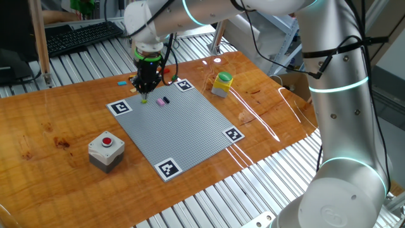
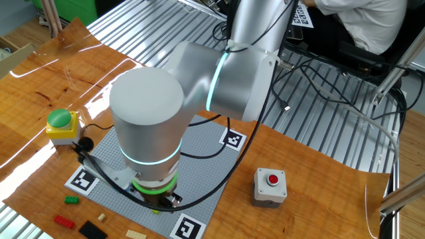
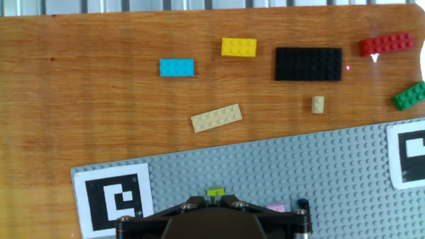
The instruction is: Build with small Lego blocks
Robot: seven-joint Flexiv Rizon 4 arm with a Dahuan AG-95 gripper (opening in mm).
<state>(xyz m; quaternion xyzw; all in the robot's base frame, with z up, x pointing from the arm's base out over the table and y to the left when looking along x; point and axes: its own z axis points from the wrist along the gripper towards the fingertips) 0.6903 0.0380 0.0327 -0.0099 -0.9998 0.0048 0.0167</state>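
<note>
My gripper [image 1: 144, 95] hangs low over the far left part of the grey baseplate [image 1: 183, 126], fingers shut. A tiny lime brick [image 3: 214, 192] lies right at the fingertips; whether it is pinched or only touched I cannot tell. A pink brick [image 1: 161, 102] and a black one [image 1: 166, 99] sit on the plate just to the right. Beyond the plate, on the wood, lie loose small Lego blocks: cyan [image 3: 176, 68], yellow [image 3: 238, 47], a black plate [image 3: 308, 64], red [image 3: 386, 44], green [image 3: 408, 96] and a tan plate [image 3: 216, 117]. In the other fixed view the arm hides the fingers.
A grey box with a red button [image 1: 106, 151] stands near the plate's front left corner. A yellow box with a green round top [image 1: 222, 83] stands past the far right corner. Black-and-white marker squares [image 3: 113, 197] mark the plate's corners. A keyboard [image 1: 82, 37] lies behind the table.
</note>
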